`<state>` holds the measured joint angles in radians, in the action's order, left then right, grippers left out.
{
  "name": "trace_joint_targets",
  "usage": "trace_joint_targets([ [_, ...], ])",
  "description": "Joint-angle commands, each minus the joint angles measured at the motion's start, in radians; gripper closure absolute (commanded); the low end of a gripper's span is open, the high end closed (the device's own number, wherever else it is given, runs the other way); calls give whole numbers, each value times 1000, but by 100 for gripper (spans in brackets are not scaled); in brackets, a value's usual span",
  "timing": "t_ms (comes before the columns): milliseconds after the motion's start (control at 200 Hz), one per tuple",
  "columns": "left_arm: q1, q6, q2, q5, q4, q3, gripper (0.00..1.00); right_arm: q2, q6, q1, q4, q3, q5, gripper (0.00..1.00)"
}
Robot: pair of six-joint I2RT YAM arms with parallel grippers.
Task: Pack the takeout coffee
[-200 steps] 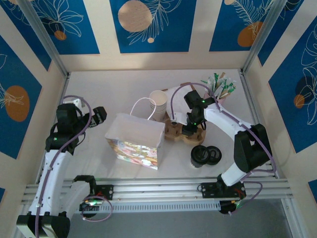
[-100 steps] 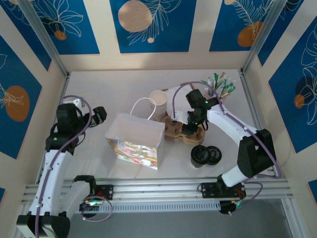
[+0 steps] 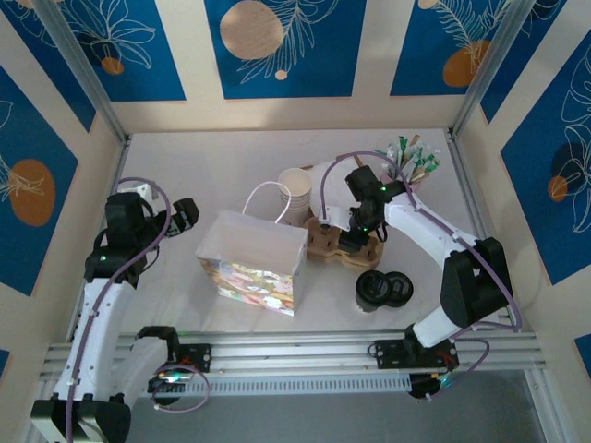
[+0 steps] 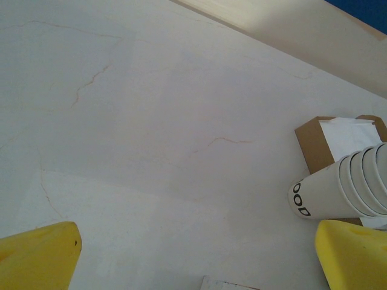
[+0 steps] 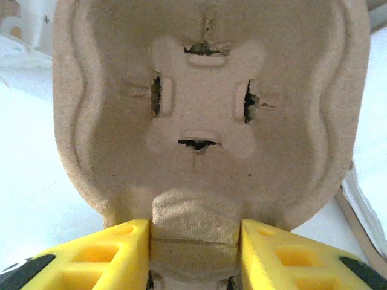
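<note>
Nearest the arm bases, the coffee sits on the surface, near right. Another round black-topped thing is touching it, a second cup or a loose lid, can't tell. The coffee isn't in the carrier yet. The carrier lies just behind it, not touching. My guess is we're early on: the carrier is getting handled and no cup is loaded.

What I'd worry about is that the carrier is soft pulp and it's pinched by one thin rib. Drag or lift it from there and it could twist, slip out, or the rib could just crush. It's also near both the coffee and the bag, so a sloppy swing could tip the cup and spill it.

The right fingers are closed down to a narrow gap and clamped on that middle rib, one finger pressed against each side. I can't see them touching anything else.

The left fingers are spread wide and empty, hanging over bare surface to the left of the bag.

Further back, the cup stack is just behind the carrier, and the pink cup of sticks stands toward the far right corner. A backward swing of the right arm could clip either one.
</note>
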<state>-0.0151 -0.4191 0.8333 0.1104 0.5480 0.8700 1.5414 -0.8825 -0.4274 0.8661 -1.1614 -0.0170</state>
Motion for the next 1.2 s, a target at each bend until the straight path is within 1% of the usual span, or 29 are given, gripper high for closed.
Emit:
trace_joint_targets([
  [0,13,5,1,-7,9,-9,1,-15,10,-3,2,-14,34,58],
  [35,14,5,2,-8,9,-9,1,-38,34,13,-16,-15,131,58],
  [60,14,6,3,-8,9,-8,1,-41,36,17,-18,-15,144,58],
  [85,14,5,3,-8,9,-9,1,-30,23,10,-7,-15,96,57],
  [140,14,3,4,-6,9,-9,1,17,-19,-10,34,-14,-78,58],
  [170,14,4,4,-5,9,-9,1,21,-13,-14,27,-9,-107,58],
  [195,13,3,4,-5,9,-9,2,6,-2,-14,9,-5,-65,58],
  [250,13,3,4,-6,9,-8,1,-36,42,9,-26,-7,105,56],
  [270,14,5,4,-6,9,-8,1,-38,41,15,-26,-7,129,56],
  [295,14,5,4,-8,9,-8,1,-29,32,6,-21,-6,85,56],
  [350,14,4,3,-6,9,-9,1,26,-5,-17,20,-13,-105,59],
  [375,14,4,3,-5,9,-9,1,35,1,-20,24,-12,-141,59],
  [415,14,4,3,-5,9,-9,1,8,15,-18,7,-15,-71,59],
  [450,15,3,3,-6,9,-9,1,-25,43,-2,-19,-20,76,58],
  [480,15,4,2,-6,9,-8,1,-38,49,7,-26,-20,136,58],
  [505,15,5,3,-8,10,-8,1,-33,37,1,-19,-20,110,58],
  [565,15,3,2,-7,10,-9,2,12,-6,-15,26,-24,-53,60],
  [590,15,4,2,-6,10,-9,1,19,-2,-17,32,-25,-83,60],
  [615,15,4,2,-6,10,-9,1,7,0,-16,25,-21,-64,60],
  [670,15,4,3,-8,9,-9,2,-35,20,-7,-6,-14,51,59],
  [690,15,5,3,-8,9,-8,2,-40,23,-5,-17,-10,71,59],
  [765,15,5,2,-7,9,-9,2,-21,-8,-12,8,-7,-45,59],
  [790,15,4,3,-6,10,-9,1,-16,-8,-12,13,-6,-60,60],
  [820,15,4,3,-6,10,-9,1,-30,4,-9,-7,0,-42,60],
  [895,15,5,3,-8,9,-8,2,-80,35,9,-39,1,95,60],
  [1010,15,5,4,-8,9,-9,2,-68,16,-4,-10,-2,-13,60],
  [1055,15,6,3,-9,10,-9,2,-90,28,-2,-32,3,17,60],
  [1136,15,5,3,-11,10,-8,2,-146,71,17,-56,-4,125,60],
  [1196,17,6,3,-13,10,-8,2,-168,74,19,-37,-16,117,60],
])
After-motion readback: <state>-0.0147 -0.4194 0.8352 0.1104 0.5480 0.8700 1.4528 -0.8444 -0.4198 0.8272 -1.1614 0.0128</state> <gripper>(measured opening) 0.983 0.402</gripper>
